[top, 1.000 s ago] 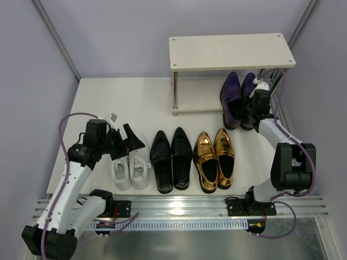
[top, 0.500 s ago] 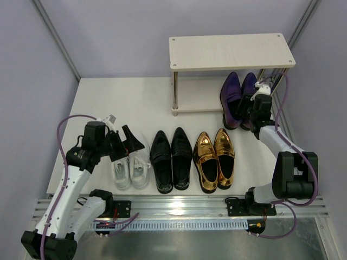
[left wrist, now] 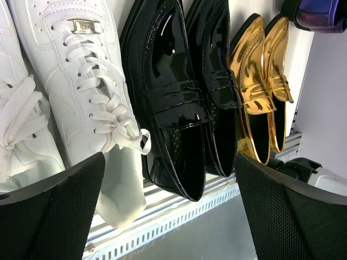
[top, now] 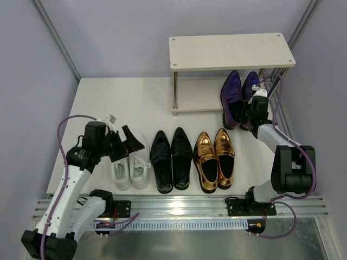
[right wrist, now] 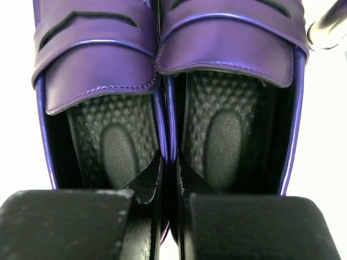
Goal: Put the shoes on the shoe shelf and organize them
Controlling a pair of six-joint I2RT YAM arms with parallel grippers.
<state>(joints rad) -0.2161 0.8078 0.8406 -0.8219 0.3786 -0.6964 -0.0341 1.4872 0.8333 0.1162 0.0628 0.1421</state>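
Pinching the purple loafers together, our right gripper had them partly under the shoe shelf.

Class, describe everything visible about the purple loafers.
The purple loafers are a glossy, dark purple, pointed pair with strap bands and textured insoles. They lie side by side, touching, toes under the shoe shelf's top board, heels sticking out. The right tool pinches their adjoining inner walls, one finger in each shoe.
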